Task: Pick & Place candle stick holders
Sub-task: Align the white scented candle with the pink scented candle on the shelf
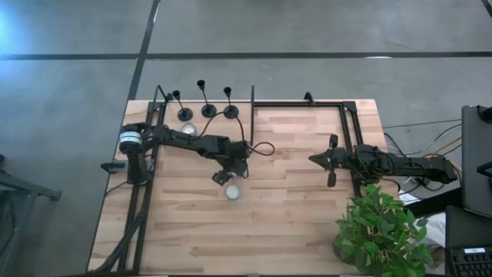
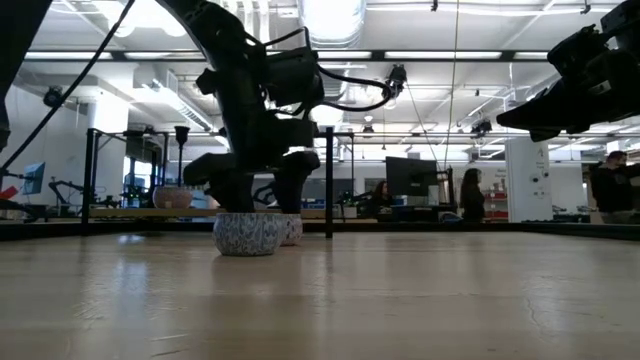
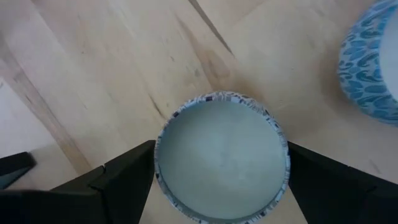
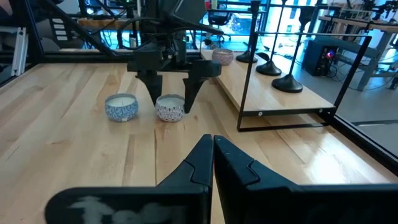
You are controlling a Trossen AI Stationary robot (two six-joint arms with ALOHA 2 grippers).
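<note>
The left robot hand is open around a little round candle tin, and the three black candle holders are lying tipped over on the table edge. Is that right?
Not quite. The three black candle holders are standing upright, not tipped over; the right wrist view and the high view show their stems pointing up. The rest is right: the left gripper is open, with a finger on each side of the little round candle tin.

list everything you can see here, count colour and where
black metal candle stick holders: three, black, in a row at the table's far edge
patterned round candle tins: two seen close, blue-and-white and reddish-white, mid-table; a third sits far back
wooden table: one, light wood
black metal frame: one, along the table's far side
potted plant: one, green, near right corner
people: several, far in the room behind
left gripper: open, straddling one tin
right gripper: shut, waiting at the right side
</note>
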